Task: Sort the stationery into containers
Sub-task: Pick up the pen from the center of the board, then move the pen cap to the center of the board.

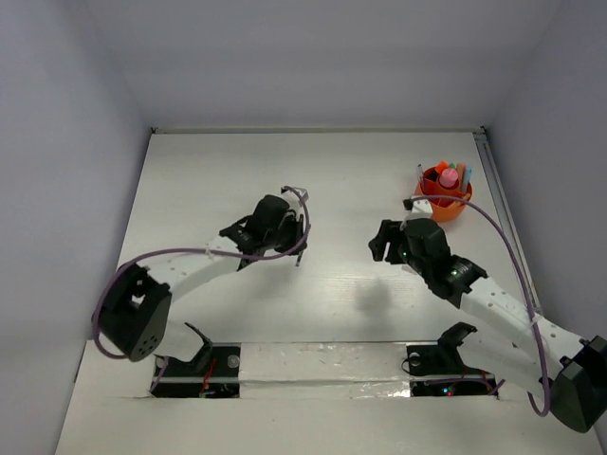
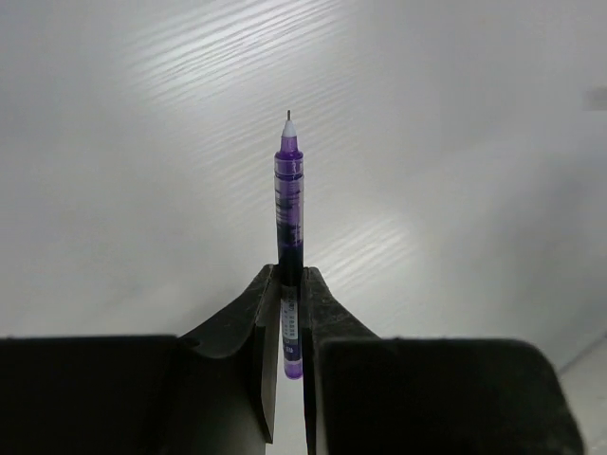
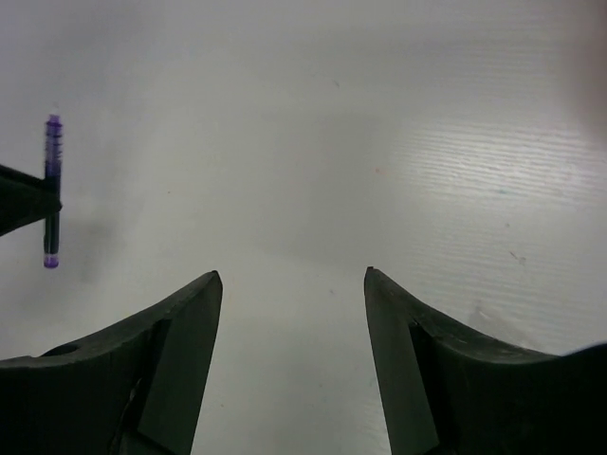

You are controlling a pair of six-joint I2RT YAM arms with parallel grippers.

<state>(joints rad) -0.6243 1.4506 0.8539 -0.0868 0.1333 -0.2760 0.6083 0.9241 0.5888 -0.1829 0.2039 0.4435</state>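
A thin purple pen [image 2: 289, 190] is clamped between the fingers of my left gripper [image 2: 286, 272], tip pointing away from the wrist, above the bare white table. The same pen [image 3: 52, 190] shows at the left edge of the right wrist view, held by a dark finger. In the top view my left gripper [image 1: 285, 226] hangs over the table's middle left. My right gripper [image 1: 383, 243] stands open and holds nothing, a short way in front of the orange round container [image 1: 444, 207]. Several pieces of stationery [image 1: 450, 176] stand upright in that container.
White walls enclose the table on three sides, and a rail [image 1: 498, 204] runs along the right wall just beyond the container. Purple cables loop off both arms. The arm bases [image 1: 322, 365] sit at the near edge.
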